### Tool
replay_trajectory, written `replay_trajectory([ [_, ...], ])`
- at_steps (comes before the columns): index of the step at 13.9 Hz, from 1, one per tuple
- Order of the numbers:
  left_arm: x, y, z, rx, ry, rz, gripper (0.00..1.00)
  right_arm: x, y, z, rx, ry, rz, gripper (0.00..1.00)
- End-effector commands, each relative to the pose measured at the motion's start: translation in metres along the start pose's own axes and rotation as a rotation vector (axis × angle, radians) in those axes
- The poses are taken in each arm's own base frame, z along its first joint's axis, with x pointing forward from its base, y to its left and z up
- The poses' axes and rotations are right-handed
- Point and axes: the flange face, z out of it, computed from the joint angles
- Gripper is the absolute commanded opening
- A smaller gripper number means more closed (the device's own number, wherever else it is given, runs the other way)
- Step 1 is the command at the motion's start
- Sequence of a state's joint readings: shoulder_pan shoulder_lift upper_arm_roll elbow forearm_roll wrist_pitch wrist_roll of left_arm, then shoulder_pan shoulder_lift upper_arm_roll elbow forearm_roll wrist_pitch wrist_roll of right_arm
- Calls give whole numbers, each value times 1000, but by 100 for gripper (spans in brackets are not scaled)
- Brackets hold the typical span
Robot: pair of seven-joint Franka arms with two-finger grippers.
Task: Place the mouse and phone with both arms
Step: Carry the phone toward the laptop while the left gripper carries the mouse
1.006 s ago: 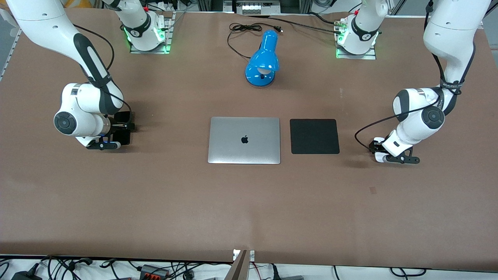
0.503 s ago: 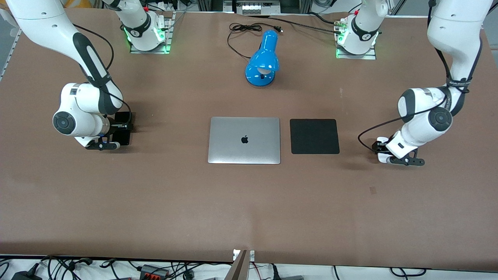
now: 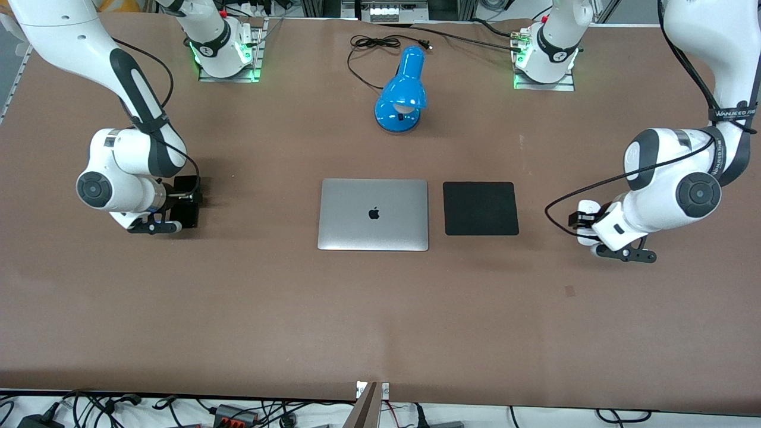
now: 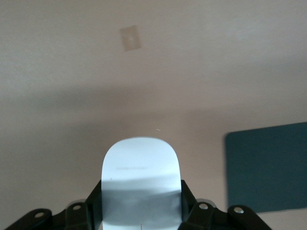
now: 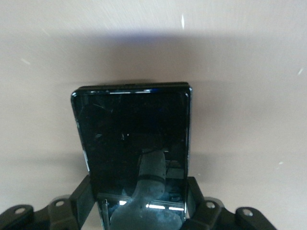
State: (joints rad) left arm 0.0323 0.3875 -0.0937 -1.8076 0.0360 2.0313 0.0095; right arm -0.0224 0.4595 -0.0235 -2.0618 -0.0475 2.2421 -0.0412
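Note:
My left gripper (image 3: pixel 579 224) is shut on the white mouse (image 4: pixel 141 165) and holds it well above the bare table, beside the black mouse pad (image 3: pixel 480 208) toward the left arm's end. In the left wrist view the mouse sits between the two black fingers of the gripper (image 4: pixel 141 196), and the pad's corner (image 4: pixel 268 167) shows to one side. My right gripper (image 3: pixel 178 203) is shut on the black phone (image 3: pixel 186 209) and holds it just above the table toward the right arm's end. In the right wrist view the gripper (image 5: pixel 139 191) clamps the phone (image 5: pixel 129 134) by its long sides.
A closed silver laptop (image 3: pixel 373 214) lies mid-table beside the mouse pad. A blue desk lamp (image 3: pixel 403 89) with a black cord stands farther from the camera. A small tape patch (image 3: pixel 569 290) marks the table nearer the camera than the left gripper.
The left arm has risen and swung toward its end of the table, carrying the mouse with it. The right arm has shifted slightly with the phone.

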Motion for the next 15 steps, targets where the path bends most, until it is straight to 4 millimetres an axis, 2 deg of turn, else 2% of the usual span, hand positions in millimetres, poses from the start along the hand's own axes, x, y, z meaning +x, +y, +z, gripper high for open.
replay_trajectory([
  [1,1,67,2,31,-38,-39,40,19,-25,-53,4,13,-24,18],
  [2,-3,87,7,39,-46,-56,40,26,-38,-64,16,31,-21,18],
  [3,-8,116,15,51,-56,-65,40,28,-56,-70,25,45,-3,18],
  [4,-15,145,20,63,-59,-73,40,28,-76,-72,27,48,15,18],
  [5,-23,173,33,77,-67,-99,40,30,-99,-74,41,53,45,18],
  [6,-26,189,38,82,-58,-121,39,35,-120,-75,62,56,80,18],
  [7,-31,201,52,86,-57,-125,38,42,-134,-75,78,58,97,18],
  [9,-44,209,83,66,-7,-120,38,57,-178,-68,122,55,115,18],
  [11,-54,209,108,38,53,-126,38,65,-202,-54,127,44,108,18],
  [15,-67,210,138,5,117,-116,38,62,-245,-42,114,32,59,18],
])
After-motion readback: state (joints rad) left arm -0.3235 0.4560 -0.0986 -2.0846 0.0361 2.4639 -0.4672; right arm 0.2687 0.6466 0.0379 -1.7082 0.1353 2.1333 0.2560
